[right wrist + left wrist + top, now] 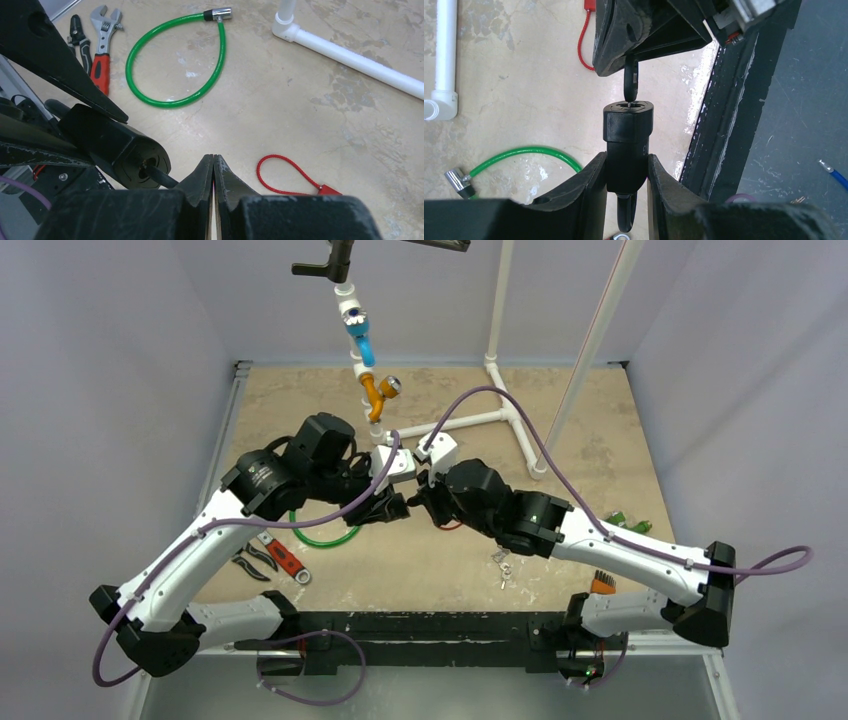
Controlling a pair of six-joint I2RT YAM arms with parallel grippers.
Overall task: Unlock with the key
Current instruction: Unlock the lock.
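Two hands facing, left hand [625,161] clamping lock [628,127], right hand [213,162] pinching key [630,82], tip inside lock.

Top cam high, rear, looks down on table [590,440]. Wrist cams close, opposed; share lock [628,135].

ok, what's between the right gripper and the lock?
Just the key: its dark shank runs from the right gripper into the lock face. Left wrist view shows it best.
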